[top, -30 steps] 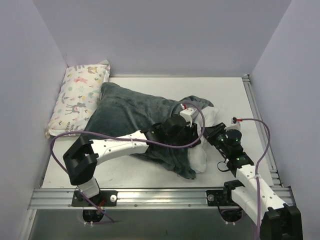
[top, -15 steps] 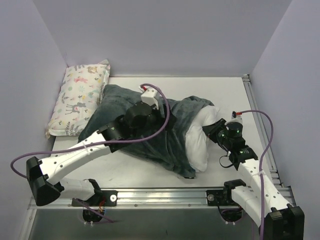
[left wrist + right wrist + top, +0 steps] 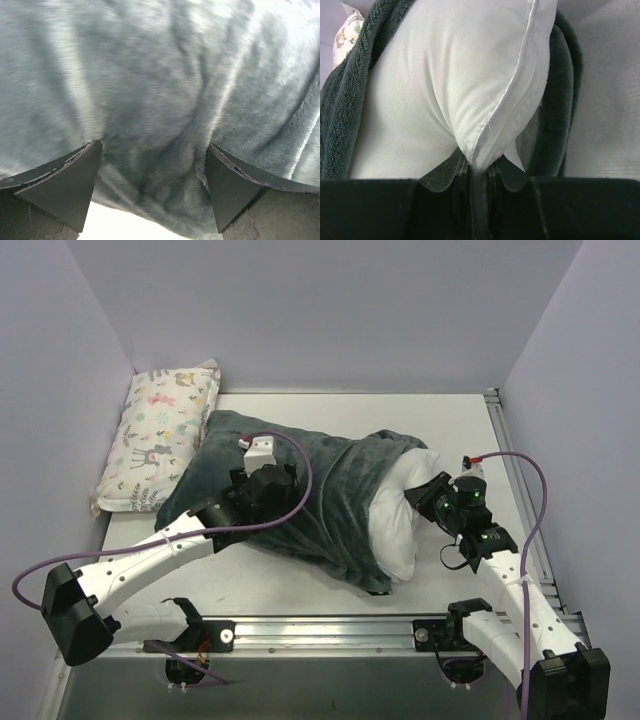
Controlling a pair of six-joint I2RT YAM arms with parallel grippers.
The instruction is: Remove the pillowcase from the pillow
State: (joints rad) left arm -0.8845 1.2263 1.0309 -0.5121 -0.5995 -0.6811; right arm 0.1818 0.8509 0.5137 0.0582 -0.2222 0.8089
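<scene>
Since the right gripper (image 3: 477,166) is pinched shut on the white seam of the pillow (image 3: 395,520) poking out at 3 o'clock, I'd guess it's the anchor, so the stuffing can't follow the cover. The left gripper (image 3: 151,146) presses on the pillowcase (image 3: 300,480) mid-table, jaws wide with plush bunched between them, probably to drag it toward 9. Pale table (image 3: 500,440), plain lavender walls (image 3: 320,310), animal-print cushion (image 3: 160,435) at 10 o'clock.
</scene>
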